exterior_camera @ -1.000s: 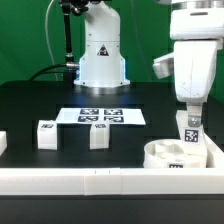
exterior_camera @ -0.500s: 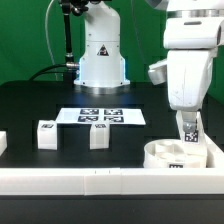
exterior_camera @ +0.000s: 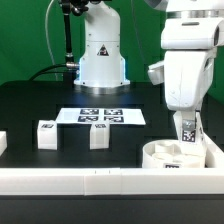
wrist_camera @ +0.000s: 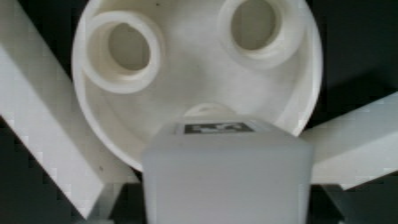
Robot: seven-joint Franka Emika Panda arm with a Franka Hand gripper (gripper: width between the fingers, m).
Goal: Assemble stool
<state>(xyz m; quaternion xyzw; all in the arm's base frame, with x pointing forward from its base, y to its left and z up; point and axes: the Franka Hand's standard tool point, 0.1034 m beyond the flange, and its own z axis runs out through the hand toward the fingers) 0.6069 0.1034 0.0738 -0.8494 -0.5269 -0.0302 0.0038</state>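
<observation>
Holding: the end effector (exterior_camera: 186, 121) is clamping shut on the held leg (exterior_camera: 187, 134), which is standing upright in the seat beneath it with a black-and-white tag facing the exterior camera
Held leg, place: it is standing at the exterior view's right, set in the seat (exterior_camera: 160, 155)
Held leg, wrist view: its white body (wrist_camera: 222, 180) is filling the foreground, with a tag showing at its far end
Seat, place: the round, rimmed white disc is lying on the bench (exterior_camera: 30, 105) at the exterior view's right, tucked against the border rail (exterior_camera: 90, 182)
Seat, wrist view: it (wrist_camera: 178, 90) is lying beyond the held leg and showing two oval holes side by side
First loose leg (exterior_camera: 46, 134): it is standing on the bench towards the exterior view's left, well apart from the seat
Second loose leg (exterior_camera: 98, 135): it is standing near the first, just in front of the marker board (exterior_camera: 100, 117)
Edge part (exterior_camera: 3, 143): a white piece is being cut off by the exterior view's left edge, so too little is showing to name it
Marker board: it is lying flat mid-bench, behind both loose legs
Arm base (exterior_camera: 100, 55): it is standing at the far side of the bench
</observation>
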